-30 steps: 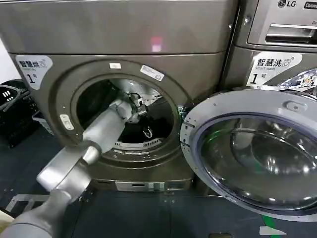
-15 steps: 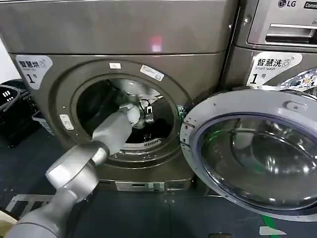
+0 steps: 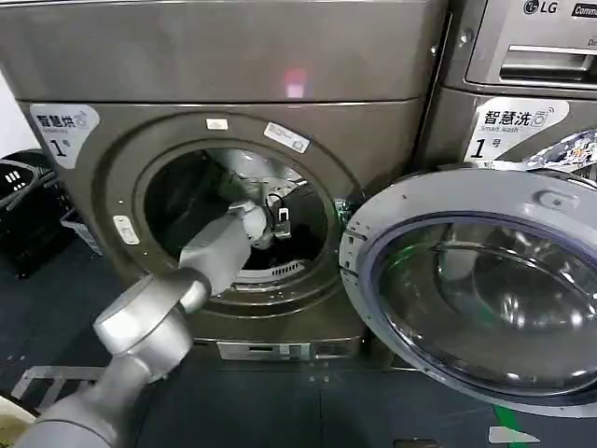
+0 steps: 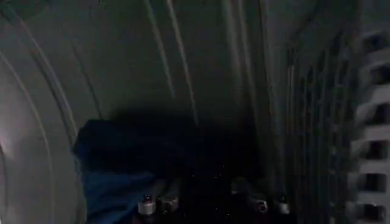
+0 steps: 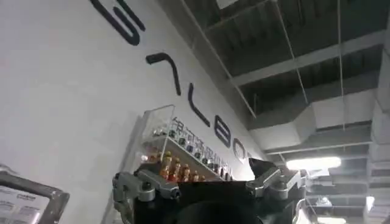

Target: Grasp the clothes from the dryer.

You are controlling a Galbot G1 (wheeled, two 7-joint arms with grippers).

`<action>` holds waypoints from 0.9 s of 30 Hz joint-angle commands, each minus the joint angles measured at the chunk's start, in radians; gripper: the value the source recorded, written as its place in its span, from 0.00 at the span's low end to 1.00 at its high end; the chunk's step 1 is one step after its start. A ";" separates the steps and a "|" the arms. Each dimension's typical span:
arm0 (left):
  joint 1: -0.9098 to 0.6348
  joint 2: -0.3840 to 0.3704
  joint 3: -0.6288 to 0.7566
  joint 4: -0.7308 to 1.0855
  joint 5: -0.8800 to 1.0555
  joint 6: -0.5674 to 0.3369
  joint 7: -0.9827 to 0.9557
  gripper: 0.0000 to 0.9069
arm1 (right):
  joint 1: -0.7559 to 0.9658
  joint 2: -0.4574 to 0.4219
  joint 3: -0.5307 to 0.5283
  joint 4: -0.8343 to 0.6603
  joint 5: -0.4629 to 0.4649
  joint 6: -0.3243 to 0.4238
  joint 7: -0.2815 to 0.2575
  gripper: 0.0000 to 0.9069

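Left gripper fingers spread, nothing held, hovering just short of clothes. Clothes: dark navy heap on drum floor, against ribbed drum wall; open drum space around it. In head view, left gripper inside porthole of dryer, arm passing through opening with clearance to rim on all sides. Round door swung fully open to right of the porthole, clear of arm path. Right gripper parked, aimed upward at wall and ceiling; fingers open.
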 commanded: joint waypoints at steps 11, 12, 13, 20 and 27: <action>0.019 0.022 -0.183 -0.031 -0.123 0.008 -0.130 0.00 | 0.012 0.007 -0.011 0.007 -0.005 0.001 0.000 1.00; 0.022 0.026 -0.203 -0.036 -0.133 0.011 -0.150 0.00 | 0.012 0.008 -0.011 0.007 -0.005 0.002 0.000 1.00; 0.029 0.031 -0.239 -0.044 -0.160 0.017 -0.195 0.00 | 0.015 0.009 -0.013 0.008 -0.005 0.001 0.001 1.00; 0.141 0.069 -0.502 -0.163 -0.230 0.042 -0.416 0.00 | 0.027 0.013 -0.038 0.021 -0.018 0.003 0.001 1.00; 0.205 0.044 -0.783 -0.249 -0.302 0.021 -0.580 0.00 | 0.028 0.008 -0.040 0.022 -0.023 0.003 0.001 1.00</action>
